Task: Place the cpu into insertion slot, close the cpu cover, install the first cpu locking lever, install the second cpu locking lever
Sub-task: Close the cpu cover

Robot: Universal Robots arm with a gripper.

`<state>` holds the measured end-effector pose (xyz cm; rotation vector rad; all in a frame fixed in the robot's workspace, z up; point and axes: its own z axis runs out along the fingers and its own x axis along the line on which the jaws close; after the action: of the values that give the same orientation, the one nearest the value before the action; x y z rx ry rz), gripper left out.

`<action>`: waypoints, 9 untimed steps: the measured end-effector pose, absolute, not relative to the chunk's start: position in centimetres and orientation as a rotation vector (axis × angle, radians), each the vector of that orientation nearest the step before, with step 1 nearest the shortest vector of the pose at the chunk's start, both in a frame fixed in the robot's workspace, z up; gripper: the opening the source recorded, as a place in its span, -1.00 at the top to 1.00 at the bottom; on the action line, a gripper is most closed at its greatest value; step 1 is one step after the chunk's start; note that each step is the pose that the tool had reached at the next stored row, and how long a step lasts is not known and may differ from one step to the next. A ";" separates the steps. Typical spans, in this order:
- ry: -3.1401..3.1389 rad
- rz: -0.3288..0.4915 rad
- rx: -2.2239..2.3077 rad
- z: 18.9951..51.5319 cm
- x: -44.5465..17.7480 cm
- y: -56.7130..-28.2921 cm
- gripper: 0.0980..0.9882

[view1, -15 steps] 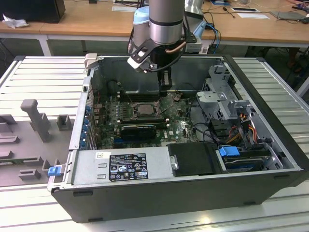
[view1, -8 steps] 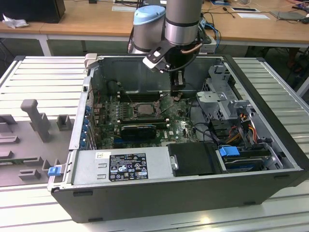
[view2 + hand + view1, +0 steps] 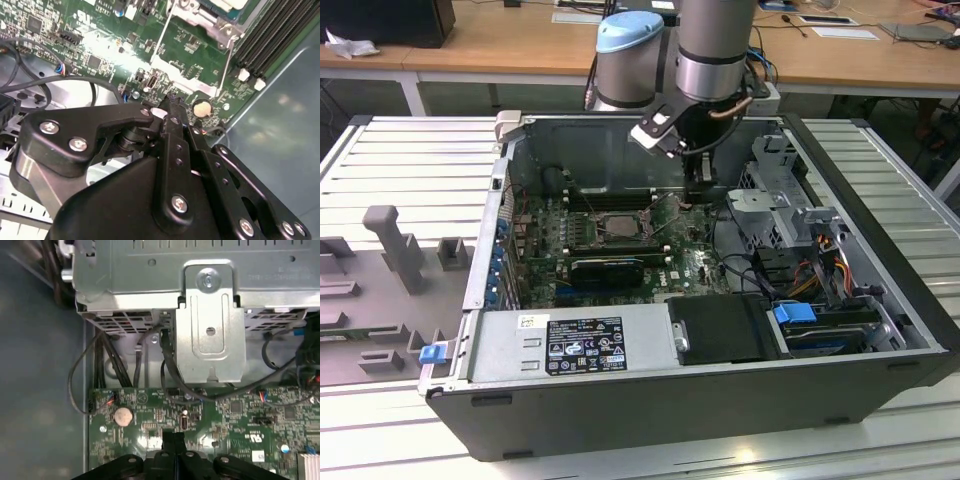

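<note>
Inside the open computer case, the insertion slot [image 3: 618, 226] sits mid-board, and a grey square at its centre looks like the cpu. From here I cannot tell whether the cpu cover is down. One corner of the slot's metal frame [image 3: 210, 20] appears in the second wrist view, with two thin locking lever rods [image 3: 227, 60] running beside it. My gripper [image 3: 701, 188] hangs low over the board, to the exterior view's right of the slot. Its black fingertips [image 3: 170, 102] [image 3: 173, 436] are shut together near a coin battery [image 3: 123, 416], with nothing seen between them.
A metal drive cage [image 3: 210, 315] with black cables [image 3: 165, 370] beneath it stands just past the gripper. Long black memory slots [image 3: 270, 35] lie beside the socket. The power supply [image 3: 570, 340] fills the case's near side. The case walls [image 3: 620, 140] close in around the board.
</note>
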<state>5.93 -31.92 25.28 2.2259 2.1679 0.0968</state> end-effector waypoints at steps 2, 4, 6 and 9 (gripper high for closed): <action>2.170 0.093 2.228 25.0 6.0 -32.0 0.98; 2.177 0.076 2.236 24.8 6.0 -32.1 0.98; 2.182 0.066 2.241 24.7 6.0 -32.3 0.98; 2.182 0.066 2.241 24.7 5.9 -32.3 0.98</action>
<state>5.91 -32.25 24.67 2.2409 2.1817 0.0662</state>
